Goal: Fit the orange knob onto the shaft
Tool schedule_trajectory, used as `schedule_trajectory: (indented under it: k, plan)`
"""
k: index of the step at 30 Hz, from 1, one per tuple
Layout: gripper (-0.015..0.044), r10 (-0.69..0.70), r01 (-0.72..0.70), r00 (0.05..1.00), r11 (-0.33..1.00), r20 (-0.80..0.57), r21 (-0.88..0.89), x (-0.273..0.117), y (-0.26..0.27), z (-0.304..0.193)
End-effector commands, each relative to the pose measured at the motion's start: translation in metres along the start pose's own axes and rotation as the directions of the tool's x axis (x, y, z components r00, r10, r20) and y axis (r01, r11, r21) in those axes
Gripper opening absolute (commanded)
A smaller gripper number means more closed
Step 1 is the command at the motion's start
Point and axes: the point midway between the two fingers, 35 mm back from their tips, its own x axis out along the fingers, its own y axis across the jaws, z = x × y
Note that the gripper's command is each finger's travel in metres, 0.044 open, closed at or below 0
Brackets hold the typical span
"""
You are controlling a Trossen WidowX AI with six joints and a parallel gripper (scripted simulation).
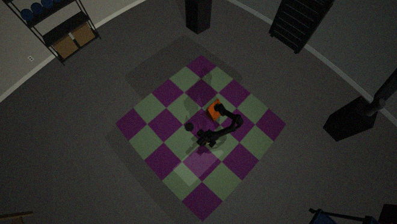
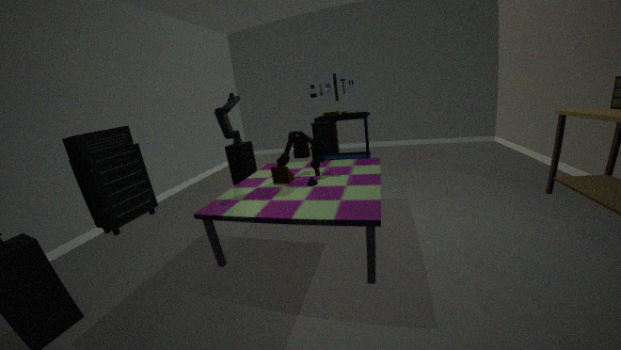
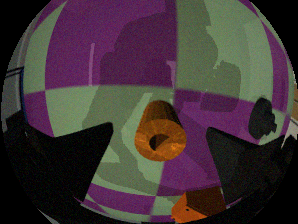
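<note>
- The orange knob (image 2: 317, 172) (image 3: 175, 137) is seen upright between the parted, unloaded fingertips of the end effector (image 1: 205, 141) (image 2: 316, 167) (image 3: 161, 131), near mid-surface (image 1: 202, 208) (image 2: 325, 207) (image 3: 75, 50).
- From it, the pedestal (image 1: 189, 126) (image 2: 312, 182) (image 3: 261, 118) is offset towards the top view's left corner.
- The knob is largely masked from above; the shaft's flat cannot be made out.
</note>
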Motion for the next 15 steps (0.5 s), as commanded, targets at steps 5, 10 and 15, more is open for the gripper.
schedule_trajectory:
  k: [5, 10, 15]
  plan:
    - [0.0440, 0.000, 0.000, 1.000, 1.000, -0.002, 0.005, 0.014, 0.000, -0.001]
    - [0.0440, 0.002, -0.002, 1.000, 1.000, -0.002, 0.005, 0.022, 0.000, -0.001]
    - [0.0440, 0.003, -0.003, 1.000, 1.000, -0.002, 0.005, 0.030, 0.000, -0.002]
